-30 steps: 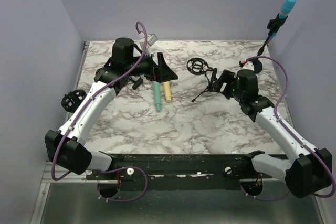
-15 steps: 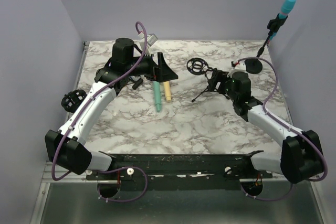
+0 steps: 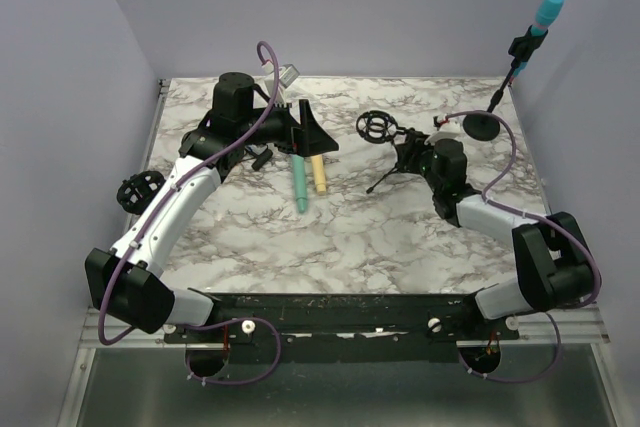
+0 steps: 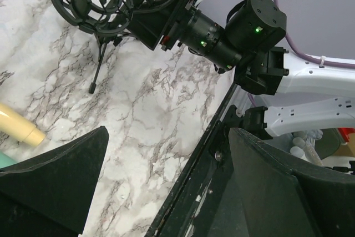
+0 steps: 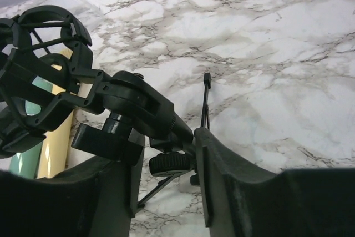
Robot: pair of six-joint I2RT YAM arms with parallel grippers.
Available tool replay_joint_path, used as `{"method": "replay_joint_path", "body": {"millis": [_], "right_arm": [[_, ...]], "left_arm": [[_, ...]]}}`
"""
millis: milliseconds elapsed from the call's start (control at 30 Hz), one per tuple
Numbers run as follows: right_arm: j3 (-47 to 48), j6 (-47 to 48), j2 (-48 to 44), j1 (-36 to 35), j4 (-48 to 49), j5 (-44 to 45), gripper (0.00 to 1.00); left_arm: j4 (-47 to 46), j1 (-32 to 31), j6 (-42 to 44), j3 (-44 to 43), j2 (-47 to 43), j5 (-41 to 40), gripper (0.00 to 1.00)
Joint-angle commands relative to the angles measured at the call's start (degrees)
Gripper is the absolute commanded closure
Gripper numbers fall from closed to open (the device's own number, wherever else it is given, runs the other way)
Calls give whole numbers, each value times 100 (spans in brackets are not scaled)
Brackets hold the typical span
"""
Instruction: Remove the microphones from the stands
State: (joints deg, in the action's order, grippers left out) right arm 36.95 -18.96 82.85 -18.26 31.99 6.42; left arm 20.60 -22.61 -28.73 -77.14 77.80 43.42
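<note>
Right tool (image 5: 166, 159): half-closed astride the black tripod stand's (image 5: 138, 106) knob; whether it grips cannot be told.
Left tool (image 4: 166, 131): wide open, holding nothing.
Top view only: teal microphone (image 3: 547, 9) on round-based black stand (image 3: 483, 127), marble bench's (image 3: 400, 237) far right corner.

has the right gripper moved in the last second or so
Yes. The right gripper has slid left across the table, away from the round stand base and up to the small tripod stand, with its fingers now on either side of it.
</note>
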Motion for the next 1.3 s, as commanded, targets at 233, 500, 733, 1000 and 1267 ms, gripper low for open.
{"method": "replay_joint_path", "body": {"millis": [233, 500, 733, 1000, 1267], "right_arm": [[-157, 129, -51, 33, 328, 865, 79], [-519, 11, -655, 70, -280, 2712, 94], [-772, -1046, -1425, 1195, -1619, 3393, 91], [-1079, -1378, -2509, 1800, -2900, 4724, 71], [-1141, -1255, -2637, 1866, -3084, 5244, 69]], "left_arm": [[-87, 24, 43, 43, -225, 26, 6], [-135, 25, 17, 68, -264, 50, 6], [-183, 24, -32, 96, -257, 93, 6], [-212, 22, -71, 112, -256, 141, 6], [-216, 11, -70, 121, -273, 151, 6]]}}
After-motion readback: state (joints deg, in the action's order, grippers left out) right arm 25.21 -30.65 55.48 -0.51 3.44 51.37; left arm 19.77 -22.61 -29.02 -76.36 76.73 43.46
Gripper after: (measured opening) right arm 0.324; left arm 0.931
